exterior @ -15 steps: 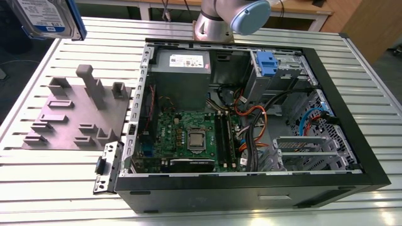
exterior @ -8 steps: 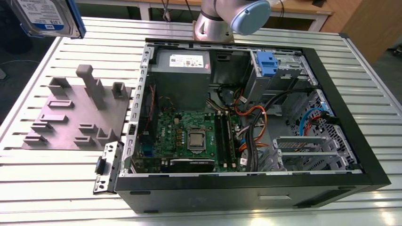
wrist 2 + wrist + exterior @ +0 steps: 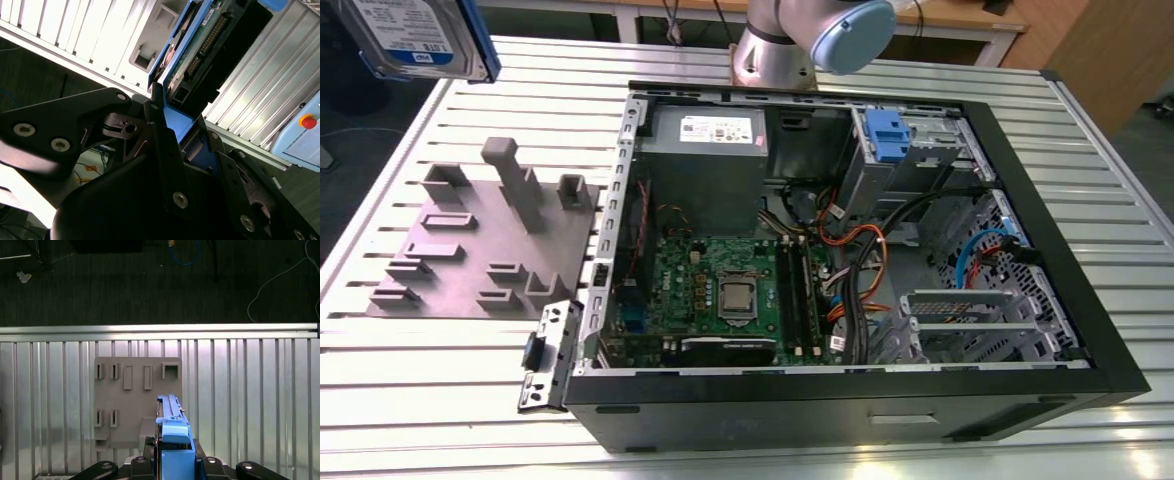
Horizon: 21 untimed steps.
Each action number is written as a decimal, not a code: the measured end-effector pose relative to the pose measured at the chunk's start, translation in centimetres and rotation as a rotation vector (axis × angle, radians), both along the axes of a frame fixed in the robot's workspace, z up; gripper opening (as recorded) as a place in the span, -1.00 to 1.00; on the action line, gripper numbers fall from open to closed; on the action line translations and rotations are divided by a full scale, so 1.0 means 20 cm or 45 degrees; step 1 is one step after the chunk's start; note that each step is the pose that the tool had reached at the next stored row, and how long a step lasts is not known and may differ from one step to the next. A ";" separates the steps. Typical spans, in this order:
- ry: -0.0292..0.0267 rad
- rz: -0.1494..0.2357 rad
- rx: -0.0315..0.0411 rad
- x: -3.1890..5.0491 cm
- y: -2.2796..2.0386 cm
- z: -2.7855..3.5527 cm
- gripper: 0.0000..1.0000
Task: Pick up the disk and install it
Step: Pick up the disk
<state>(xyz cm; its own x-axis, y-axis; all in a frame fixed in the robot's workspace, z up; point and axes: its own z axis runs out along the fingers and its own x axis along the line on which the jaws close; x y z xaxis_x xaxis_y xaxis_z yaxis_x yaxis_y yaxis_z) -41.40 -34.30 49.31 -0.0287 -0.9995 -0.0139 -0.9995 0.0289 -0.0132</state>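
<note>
The disk (image 3: 416, 35), silver with a white-and-blue label and a blue bracket, hangs high over the table's far corner at the exterior view's left. The first wrist view has the disk (image 3: 172, 437) edge-on, standing out from my gripper (image 3: 172, 467) above the grey fixture plate (image 3: 137, 400). In the second wrist view my gripper (image 3: 182, 135) is shut on the disk's (image 3: 200, 47) blue bracket, with the green circuit board and connector side facing the camera. The black fingers (image 3: 159, 125) press on both sides of the bracket.
An open black computer case (image 3: 854, 395) lies on the slatted metal table (image 3: 1107, 160), with a motherboard, cables, a grey power supply (image 3: 707, 130) and a drive bay with a blue latch (image 3: 887, 135). The grey fixture plate (image 3: 480, 245) with upright posts sits at the exterior view's left.
</note>
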 end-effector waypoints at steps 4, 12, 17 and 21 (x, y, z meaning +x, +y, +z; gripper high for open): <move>0.0002 0.000 -0.0001 0.000 0.000 0.021 -0.27; 0.0000 0.000 0.0000 0.003 0.000 0.023 -0.27; 0.0001 0.000 0.0000 0.019 0.000 0.023 -0.27; 0.0000 0.000 0.0001 0.025 0.000 0.023 -0.27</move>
<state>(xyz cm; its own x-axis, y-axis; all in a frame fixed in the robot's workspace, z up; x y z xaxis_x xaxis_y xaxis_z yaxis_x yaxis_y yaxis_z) -40.89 -34.31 49.77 -0.0288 -0.9995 -0.0139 -0.9995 0.0290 -0.0132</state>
